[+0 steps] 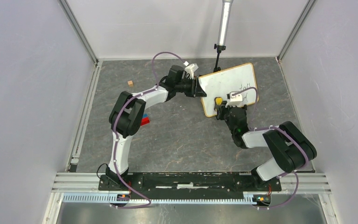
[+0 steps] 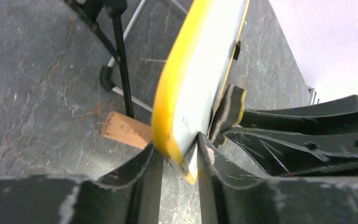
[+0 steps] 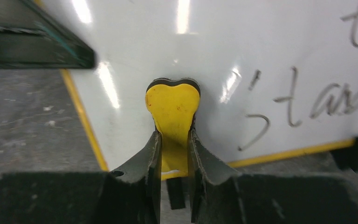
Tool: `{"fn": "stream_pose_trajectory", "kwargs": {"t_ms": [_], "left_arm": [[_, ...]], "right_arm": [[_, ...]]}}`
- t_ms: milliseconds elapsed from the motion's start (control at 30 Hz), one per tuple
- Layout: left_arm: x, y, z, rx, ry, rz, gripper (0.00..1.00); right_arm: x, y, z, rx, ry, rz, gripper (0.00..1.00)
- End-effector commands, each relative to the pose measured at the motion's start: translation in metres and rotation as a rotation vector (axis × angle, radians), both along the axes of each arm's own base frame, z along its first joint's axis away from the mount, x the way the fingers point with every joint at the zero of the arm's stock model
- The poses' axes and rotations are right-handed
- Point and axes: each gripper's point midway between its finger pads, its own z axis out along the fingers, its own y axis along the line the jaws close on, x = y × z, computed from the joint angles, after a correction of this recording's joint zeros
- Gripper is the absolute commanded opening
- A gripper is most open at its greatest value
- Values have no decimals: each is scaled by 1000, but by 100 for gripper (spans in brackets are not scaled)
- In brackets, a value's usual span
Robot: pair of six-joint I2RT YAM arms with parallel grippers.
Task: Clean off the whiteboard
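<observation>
The whiteboard (image 1: 223, 84) stands tilted at the back right of the table, with dark handwriting near its right side (image 3: 317, 98). My left gripper (image 1: 199, 87) is opening around the board's left edge (image 2: 177, 107), seen edge-on in the left wrist view. My right gripper (image 1: 220, 106) is shut on a yellow heart-shaped eraser (image 3: 173, 107) with a black pad, pressed against the board's lower left area, left of the writing. The eraser also shows in the top view (image 1: 218, 100).
A black camera stand (image 1: 218, 58) with a grey pole rises just behind the board. A small wooden block (image 1: 130, 83) lies at the back left, and red and blue blocks (image 1: 145, 120) lie beside the left arm. Grey walls enclose the table.
</observation>
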Motion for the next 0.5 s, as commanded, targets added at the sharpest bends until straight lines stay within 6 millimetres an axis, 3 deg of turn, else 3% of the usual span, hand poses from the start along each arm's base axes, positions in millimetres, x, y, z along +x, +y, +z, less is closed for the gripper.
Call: {"fn": "stream_pose_trajectory", "kwargs": {"t_ms": [0,167,367,467], "left_arm": [[-8,10,-43,93,41,37,44],[-10,8,-39,39,44,67,58],[-21,-5,-30,-43,37,77,63],[-25,-12,-33,-51,40,87,59]], "right_arm": [[15,30,59,95,-190,110,24],[19,29,45,71,-124,91,30],[11,15,32,28,-69,48,56],[6,9,33,23,-73,35,67]]}}
